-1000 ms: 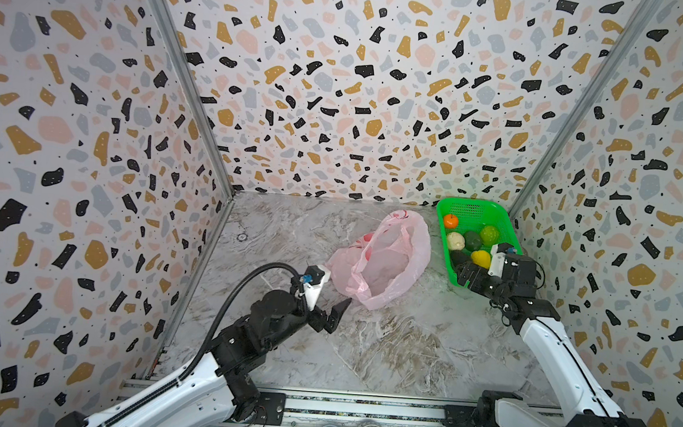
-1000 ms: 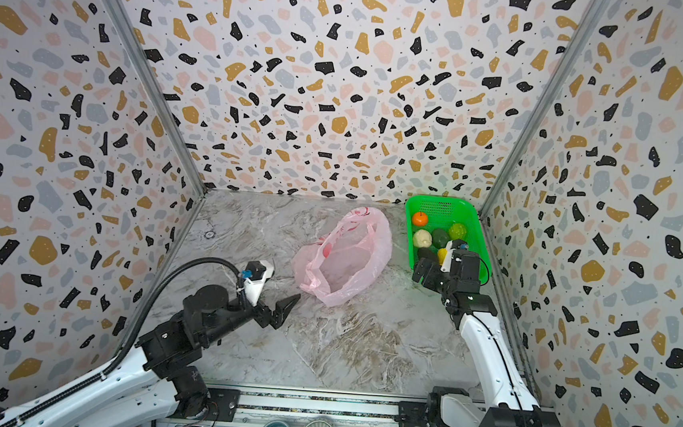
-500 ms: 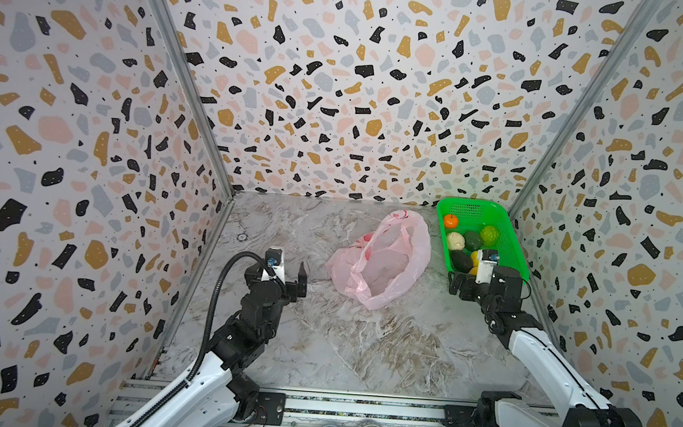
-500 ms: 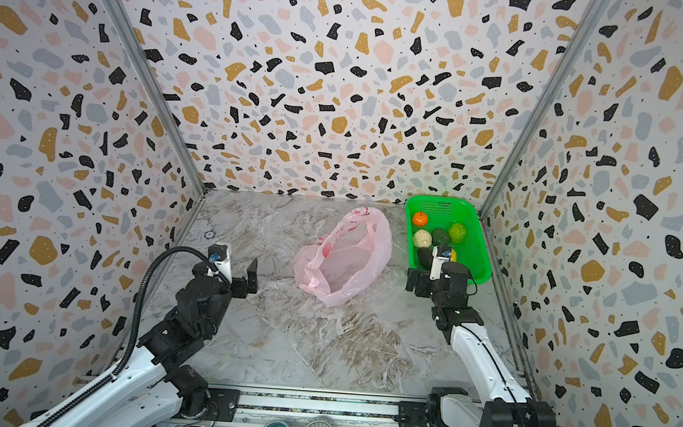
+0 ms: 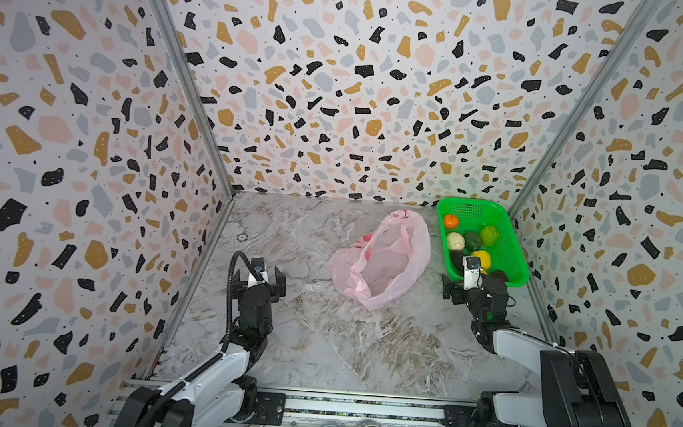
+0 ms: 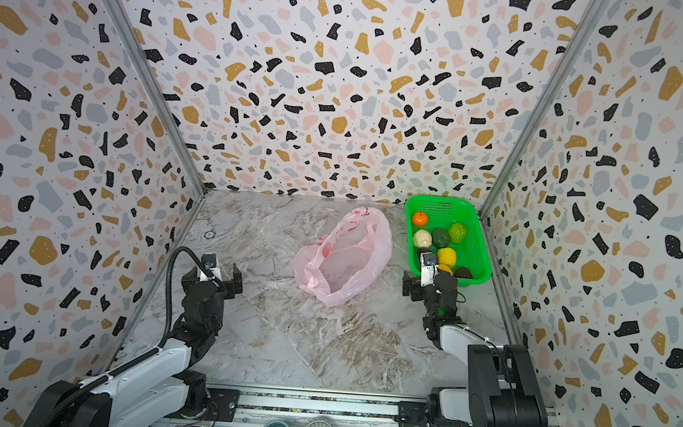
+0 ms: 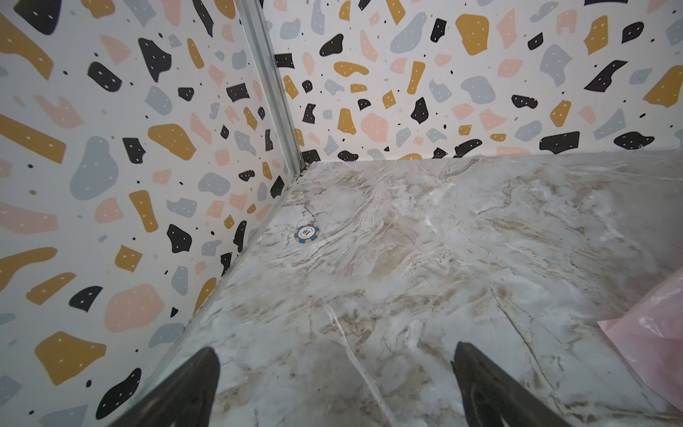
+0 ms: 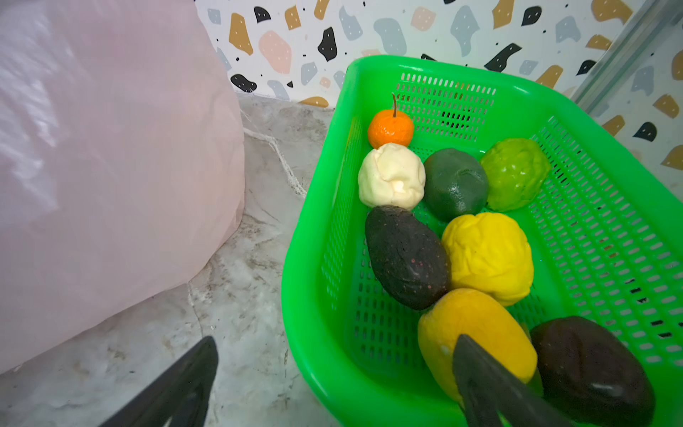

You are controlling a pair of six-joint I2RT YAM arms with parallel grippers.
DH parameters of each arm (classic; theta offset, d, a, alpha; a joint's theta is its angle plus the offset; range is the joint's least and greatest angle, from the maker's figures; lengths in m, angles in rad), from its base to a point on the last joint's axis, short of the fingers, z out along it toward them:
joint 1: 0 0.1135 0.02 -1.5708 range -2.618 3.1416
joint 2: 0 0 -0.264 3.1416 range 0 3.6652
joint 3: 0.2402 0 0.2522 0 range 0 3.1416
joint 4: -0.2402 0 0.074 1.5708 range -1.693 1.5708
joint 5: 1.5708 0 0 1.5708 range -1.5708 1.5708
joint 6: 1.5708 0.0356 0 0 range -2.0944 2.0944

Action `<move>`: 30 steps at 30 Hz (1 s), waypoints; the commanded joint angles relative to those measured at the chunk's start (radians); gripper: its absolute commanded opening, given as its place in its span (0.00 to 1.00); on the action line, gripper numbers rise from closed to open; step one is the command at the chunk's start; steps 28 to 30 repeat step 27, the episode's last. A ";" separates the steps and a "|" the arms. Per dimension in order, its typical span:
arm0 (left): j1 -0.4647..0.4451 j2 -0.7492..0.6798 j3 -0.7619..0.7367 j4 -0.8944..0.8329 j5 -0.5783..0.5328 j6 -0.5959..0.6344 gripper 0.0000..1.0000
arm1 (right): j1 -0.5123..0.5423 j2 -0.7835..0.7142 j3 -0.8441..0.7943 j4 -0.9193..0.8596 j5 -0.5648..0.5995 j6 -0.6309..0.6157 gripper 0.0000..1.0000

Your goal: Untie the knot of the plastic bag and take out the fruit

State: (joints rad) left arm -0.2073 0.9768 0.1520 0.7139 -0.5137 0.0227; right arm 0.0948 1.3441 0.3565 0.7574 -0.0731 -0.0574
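Finding the bag at mid-table, long axis laid 1 to 7 o'clock, red-printed handles toward 1, mouth slack and open. Showing fruit piled in the basket at 2, tight against the corner walls. Leaving bare table at 6 and 10. Placing left claw at 9 and right claw at 3 by the basket's near rim, both spread wide, empty, drawn back since a second ago.

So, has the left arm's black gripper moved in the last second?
Yes. The left gripper has pulled away from the translucent pink plastic bag, toward the left terrazzo wall, jaws open.
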 commanded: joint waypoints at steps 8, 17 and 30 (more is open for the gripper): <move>0.025 0.233 -0.032 0.432 0.022 -0.023 1.00 | -0.058 0.087 -0.105 0.366 -0.094 0.013 1.00; 0.028 0.419 -0.051 0.615 -0.056 -0.054 1.00 | -0.056 0.150 -0.151 0.497 -0.066 0.018 0.99; 0.029 0.418 -0.016 0.539 -0.115 -0.084 1.00 | -0.010 0.142 -0.166 0.517 0.052 0.009 0.99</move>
